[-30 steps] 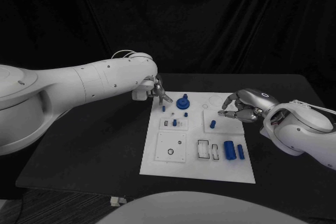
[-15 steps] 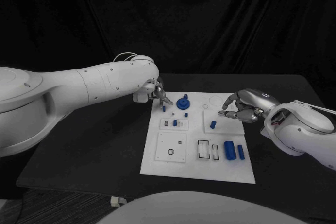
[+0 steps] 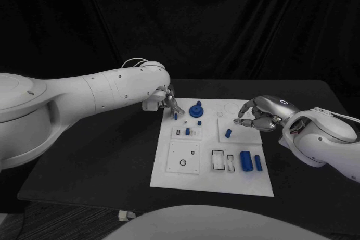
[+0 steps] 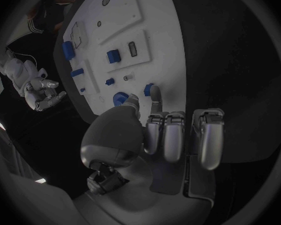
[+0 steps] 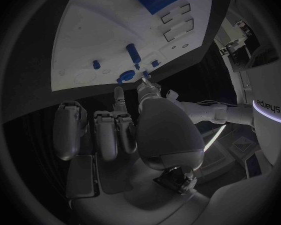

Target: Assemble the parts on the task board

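Parts, small and blue, sit scattered over the white board [image 3: 212,169] that lies in the middle of the black table [image 3: 98,156]. Near the board's far edge stands a round blue knob [image 3: 195,111] with a stem, and just beside it, at the far left corner, a small blue peg [image 3: 176,115] sits under the fingertips of the left hand [image 3: 166,100]. That hand reaches in from the left over the corner; in the left wrist view one finger [image 4: 155,96] and the thumb point out toward the peg [image 4: 148,87] while the others are curled in together, but I cannot tell whether the peg is actually pinched or only touched. The right hand [image 3: 257,115] hovers over the board's right edge, fingers curled downward, with nothing at its fingertips; the right wrist view shows no piece between thumb and finger tips, so it looks empty. Closer to the robot, on the board's right side, two blue cylinders [image 3: 246,158] lie side by side, the larger next to a pair of white rectangular slots [image 3: 217,160]. A square plate [image 3: 183,158] with a small ring on it takes up the near left part of the board, and a few more tiny blue pieces [image 3: 188,131] sit in the middle.
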`<state>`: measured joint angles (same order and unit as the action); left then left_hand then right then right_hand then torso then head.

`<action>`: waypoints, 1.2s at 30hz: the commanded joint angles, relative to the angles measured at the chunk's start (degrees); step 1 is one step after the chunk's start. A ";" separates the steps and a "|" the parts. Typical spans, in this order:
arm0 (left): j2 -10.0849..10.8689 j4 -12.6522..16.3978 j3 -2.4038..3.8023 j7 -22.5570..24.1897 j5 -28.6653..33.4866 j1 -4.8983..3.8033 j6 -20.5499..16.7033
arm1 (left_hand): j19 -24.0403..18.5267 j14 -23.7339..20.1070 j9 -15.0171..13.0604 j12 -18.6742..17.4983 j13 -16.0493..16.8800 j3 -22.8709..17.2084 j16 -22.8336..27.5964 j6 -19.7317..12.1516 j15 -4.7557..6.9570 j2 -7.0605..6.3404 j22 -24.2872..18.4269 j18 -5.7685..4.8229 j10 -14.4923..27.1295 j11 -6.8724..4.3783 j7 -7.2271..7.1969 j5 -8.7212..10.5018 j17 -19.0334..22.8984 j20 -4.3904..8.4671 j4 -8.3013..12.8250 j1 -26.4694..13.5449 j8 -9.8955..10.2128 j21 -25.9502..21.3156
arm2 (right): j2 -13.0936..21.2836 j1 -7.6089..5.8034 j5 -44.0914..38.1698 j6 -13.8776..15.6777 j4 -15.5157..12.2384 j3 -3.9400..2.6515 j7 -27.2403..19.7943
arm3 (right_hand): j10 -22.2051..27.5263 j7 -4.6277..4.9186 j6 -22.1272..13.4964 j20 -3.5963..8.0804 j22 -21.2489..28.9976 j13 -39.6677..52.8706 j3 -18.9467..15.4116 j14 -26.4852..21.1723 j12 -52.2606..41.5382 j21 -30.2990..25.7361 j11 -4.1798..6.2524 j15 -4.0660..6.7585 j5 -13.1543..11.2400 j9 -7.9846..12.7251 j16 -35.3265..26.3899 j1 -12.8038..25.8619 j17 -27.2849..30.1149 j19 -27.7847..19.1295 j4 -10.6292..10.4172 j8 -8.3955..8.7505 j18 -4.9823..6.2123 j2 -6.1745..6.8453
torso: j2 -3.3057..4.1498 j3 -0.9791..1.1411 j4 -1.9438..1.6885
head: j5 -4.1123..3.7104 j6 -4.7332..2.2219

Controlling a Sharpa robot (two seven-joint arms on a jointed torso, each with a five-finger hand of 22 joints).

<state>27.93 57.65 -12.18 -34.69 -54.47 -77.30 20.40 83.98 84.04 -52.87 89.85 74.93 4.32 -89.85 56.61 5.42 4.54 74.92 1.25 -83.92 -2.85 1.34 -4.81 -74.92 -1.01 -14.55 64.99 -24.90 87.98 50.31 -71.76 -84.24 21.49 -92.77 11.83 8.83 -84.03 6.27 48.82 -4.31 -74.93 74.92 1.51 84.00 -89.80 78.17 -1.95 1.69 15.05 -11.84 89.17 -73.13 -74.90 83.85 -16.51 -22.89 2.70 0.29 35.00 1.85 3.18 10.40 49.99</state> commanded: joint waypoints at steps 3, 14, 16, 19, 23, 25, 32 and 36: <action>-0.26 -0.05 0.05 0.82 -0.03 0.41 0.83 | 4.09 5.96 -0.07 0.15 15.07 0.15 -0.15 0.35 -0.11 0.14 13.01 -0.51 -6.08 0.17 -0.06 0.38 -15.08 -0.23 -0.05 0.18 -0.34 -0.03 | -0.05 0.12 -0.13 -0.22 0.01 -0.04 0.25 | -5.97 -0.13 0.38 0.07 -10.88 15.08 -0.31 5.51 -0.20 -0.30 0.23 0.38 0.40 0.08 -0.25 0.13 -13.40 -0.09 0.03 0.27 0.40 -0.04 | 0.02 0.00 0.01 | -0.01 0.01; -0.49 -0.41 0.05 0.96 -0.03 0.79 1.01 | 3.99 5.96 -0.58 0.15 15.07 -0.30 -0.15 -0.07 -0.08 0.47 12.93 -0.47 -6.08 0.13 -0.08 -0.97 -15.08 -0.20 0.63 1.27 -0.07 -0.16 | -0.10 0.12 -0.13 -0.41 0.07 -0.04 0.40 | -5.97 -0.13 0.38 0.07 -10.87 15.08 -0.32 5.50 -0.20 -0.33 0.23 0.38 0.40 0.08 -0.26 0.13 -13.37 -0.10 0.02 0.28 0.41 -0.04 | -0.02 0.01 0.01 | -0.13 0.01; -0.51 -0.44 0.05 0.97 -0.03 0.82 1.06 | 3.91 5.96 -0.78 0.15 15.07 -0.59 -0.15 -0.22 -0.07 0.60 12.86 -0.44 -6.08 0.12 -0.09 -2.45 -15.08 -0.19 1.07 1.88 0.15 -0.26 | -0.12 0.12 -0.13 -0.46 0.09 -0.04 0.42 | -5.97 -0.13 0.38 0.07 -10.87 15.08 -0.32 5.50 -0.20 -0.33 0.23 0.38 0.40 0.08 -0.26 0.13 -13.37 -0.10 0.02 0.28 0.41 -0.04 | -0.01 -0.02 0.05 | -0.08 0.01; -0.52 -0.46 0.05 1.00 -0.03 0.86 1.10 | 3.87 5.96 -0.86 0.15 15.07 -0.75 -0.15 -0.28 -0.06 0.65 12.83 -0.42 -6.08 0.11 -0.11 -3.21 -15.08 -0.18 1.29 2.17 0.29 -0.31 | -0.14 0.13 -0.13 -0.49 0.12 -0.04 0.44 | -5.97 -0.13 0.38 0.07 -10.87 15.08 -0.32 5.50 -0.20 -0.33 0.23 0.38 0.40 0.08 -0.26 0.13 -13.37 -0.10 0.02 0.28 0.41 -0.04 | -0.02 -0.04 0.09 | -0.05 0.01; -0.53 -0.53 0.05 1.09 -0.03 0.91 1.15 | 3.80 5.96 -0.99 0.15 15.07 -1.40 -0.15 -0.41 -0.01 0.87 12.80 -0.40 -6.08 0.05 -0.18 -5.62 -15.08 -0.14 2.01 3.15 0.77 -0.39 | -0.16 0.13 -0.13 -0.55 0.16 -0.04 0.48 | -5.97 -0.13 0.37 0.07 -10.87 15.08 -0.33 5.48 -0.20 -0.34 0.23 0.38 0.40 0.08 -0.30 0.14 -13.31 -0.10 0.02 0.29 0.41 -0.05 | 0.01 -0.01 0.05 | -0.06 0.01; -0.52 -0.54 0.05 1.16 -0.03 0.93 1.18 | 3.78 5.96 -1.01 0.15 15.07 -1.53 -0.15 -0.43 -0.01 0.92 12.78 -0.39 -6.08 0.04 -0.19 -5.82 -15.08 -0.14 2.11 3.29 0.86 -0.42 | -0.17 0.13 -0.13 -0.57 0.17 -0.04 0.51 | -5.97 -0.13 0.37 0.07 -10.87 15.08 -0.33 5.48 -0.20 -0.34 0.23 0.38 0.40 0.08 -0.30 0.14 -13.31 -0.10 0.02 0.29 0.41 -0.05 | 0.02 -0.01 0.05 | -0.10 0.01; -0.56 -0.59 0.05 1.43 -0.03 0.97 1.34 | 3.69 5.96 -1.07 0.15 15.07 -3.13 -0.15 -0.49 0.07 1.05 12.72 -0.36 -6.08 -0.06 -0.31 -8.07 -15.08 -0.06 3.17 4.62 1.53 -0.56 | -0.17 0.13 -0.13 -0.67 0.20 -0.04 0.63 | -5.97 -0.13 0.37 0.07 -10.87 15.08 -0.33 5.48 -0.20 -0.34 0.23 0.38 0.40 0.08 -0.30 0.14 -13.31 -0.10 0.02 0.29 0.41 -0.05 | 0.01 0.02 -0.02 | -0.20 0.01; -0.55 -0.56 0.05 1.59 -0.03 0.98 1.37 | 3.61 5.96 -1.07 0.15 15.07 -4.33 -0.15 -0.49 0.12 0.77 12.67 -0.33 -6.08 -0.13 -0.37 -10.45 -15.08 -0.01 3.88 5.31 2.03 -0.67 | -0.20 0.13 -0.13 -0.73 0.23 -0.04 0.68 | -5.97 -0.13 0.37 0.07 -10.87 15.08 -0.33 5.48 -0.20 -0.34 0.23 0.38 0.40 0.08 -0.30 0.14 -13.31 -0.10 0.02 0.29 0.41 -0.05 | 0.00 0.01 -0.01 | -0.27 0.01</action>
<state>27.50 57.05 -12.18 -34.20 -54.56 -76.42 21.13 83.98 84.05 -53.89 89.87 75.01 0.39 -89.85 56.40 5.42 5.36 74.91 1.25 -83.93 -2.84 1.13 -14.78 -74.91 -1.01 -10.68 69.75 -23.20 87.53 50.13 -71.76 -84.23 21.06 -92.53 11.83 8.89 -84.03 6.27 48.82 -4.31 -74.91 74.91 1.51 83.99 -89.80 78.17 -1.95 1.69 15.26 -11.85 89.17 -73.13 -74.90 83.85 -16.51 -22.89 2.70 0.29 35.01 1.85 3.19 10.17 49.99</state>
